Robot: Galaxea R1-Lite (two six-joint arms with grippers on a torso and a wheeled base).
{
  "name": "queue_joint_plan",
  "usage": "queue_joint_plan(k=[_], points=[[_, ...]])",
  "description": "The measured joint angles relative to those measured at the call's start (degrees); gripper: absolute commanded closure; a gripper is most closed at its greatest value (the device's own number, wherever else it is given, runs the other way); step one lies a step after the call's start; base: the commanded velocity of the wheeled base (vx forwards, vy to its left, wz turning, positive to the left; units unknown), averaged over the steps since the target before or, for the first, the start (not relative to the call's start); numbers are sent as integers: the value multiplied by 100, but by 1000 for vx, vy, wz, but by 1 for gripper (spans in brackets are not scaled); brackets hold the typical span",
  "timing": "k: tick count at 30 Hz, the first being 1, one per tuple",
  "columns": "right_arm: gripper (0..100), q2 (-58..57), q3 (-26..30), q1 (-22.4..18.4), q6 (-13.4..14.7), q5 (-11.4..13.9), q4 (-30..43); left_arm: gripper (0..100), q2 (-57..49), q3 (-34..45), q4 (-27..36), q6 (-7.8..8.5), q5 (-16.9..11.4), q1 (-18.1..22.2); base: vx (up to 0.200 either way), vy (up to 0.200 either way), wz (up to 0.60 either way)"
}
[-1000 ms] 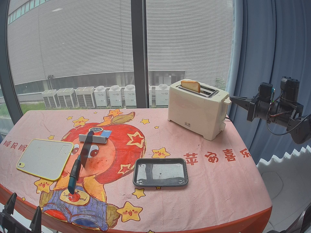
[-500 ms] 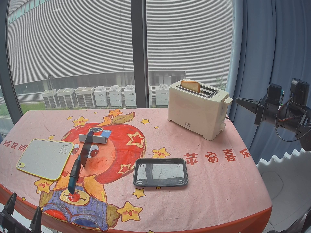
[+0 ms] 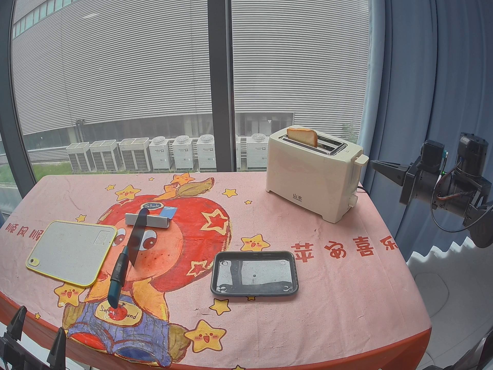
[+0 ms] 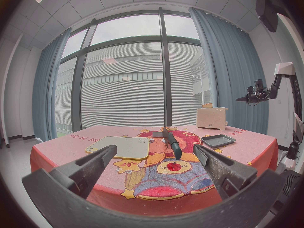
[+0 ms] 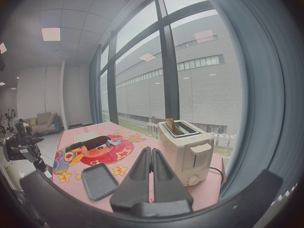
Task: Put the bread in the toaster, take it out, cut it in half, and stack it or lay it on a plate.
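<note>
Here, the bread pokes upright from the toaster at the table's back right corner. The right hand, clenched and empty, hangs just off the table's right edge, near the toaster's lever. The left hand, released and empty, hangs before the near edge. A knife lies between board and plate.

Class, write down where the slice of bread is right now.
In the head view the bread stands upright in a slot of the toaster, at the far right of the table.
</note>
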Motion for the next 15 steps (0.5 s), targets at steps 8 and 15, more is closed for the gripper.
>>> queue_joint_plan(k=[8,15], points=[[100,479,-78,-96,-7,-17,-408,0,0,0,0,2,0,5,0,0,0],[100,1061,-85,-134,-5,-206,-996,0,0,0,0,2,0,0,0,0,0]])
